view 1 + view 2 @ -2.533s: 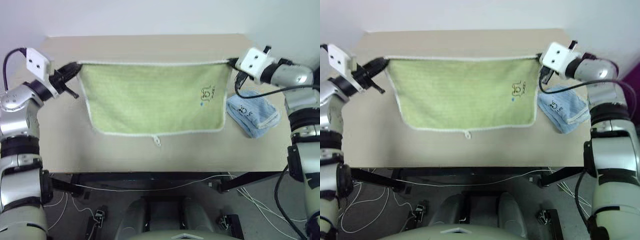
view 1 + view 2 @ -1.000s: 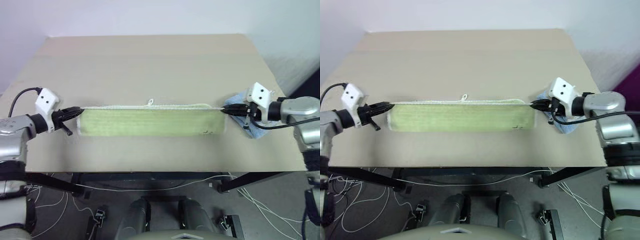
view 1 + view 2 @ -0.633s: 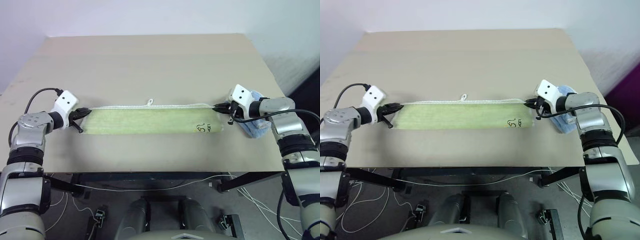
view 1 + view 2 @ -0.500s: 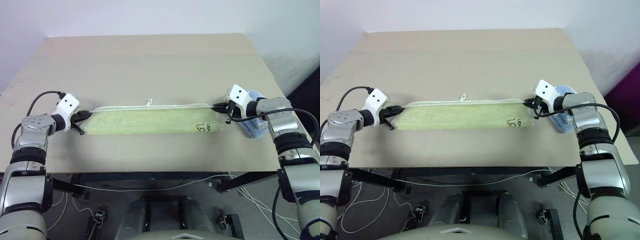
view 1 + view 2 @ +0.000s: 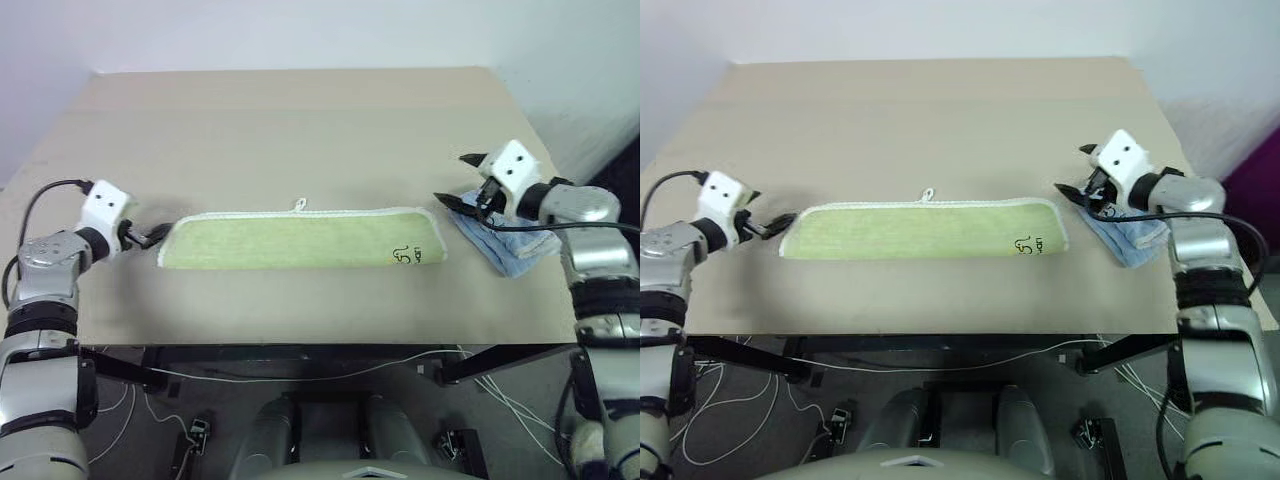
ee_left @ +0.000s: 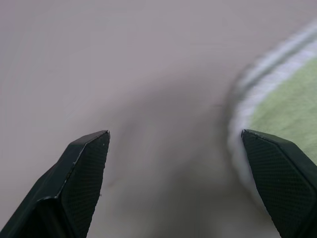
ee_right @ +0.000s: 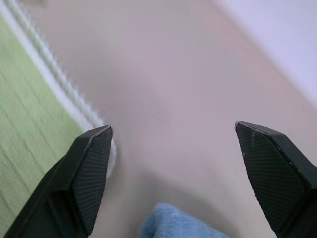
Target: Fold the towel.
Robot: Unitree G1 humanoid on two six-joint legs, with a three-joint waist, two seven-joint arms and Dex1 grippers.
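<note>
The towel [image 5: 300, 240] lies flat on the table [image 5: 300, 120] as a long, narrow strip of light yellow-green terry cloth, folded lengthwise so that it is much longer than it is deep. White stitched edging runs along its far long edge and curls round both rounded ends. A small white loop [image 5: 299, 204] sticks up from the middle of that far edge, and a small dark printed mark [image 5: 407, 255] sits on the top face close to the end nearer my right arm. Its long axis runs straight across in front of me, from my left side to my right, about parallel to the table's near edge; one short end points at my left gripper, the other at my right.

My left gripper [image 5: 152, 236] sits just beside the towel's left end, apart from the cloth, with its jaws spread wide and nothing between them; in the left wrist view the towel's white-edged corner [image 6: 277, 79] lies beyond the gap. My right gripper [image 5: 464, 180] hangs just off the towel's right end, a little above it, jaws likewise wide apart and empty. A smaller light blue towel [image 5: 505, 245] lies crumpled just beyond the yellow-green towel's right end, under my right wrist.
</note>
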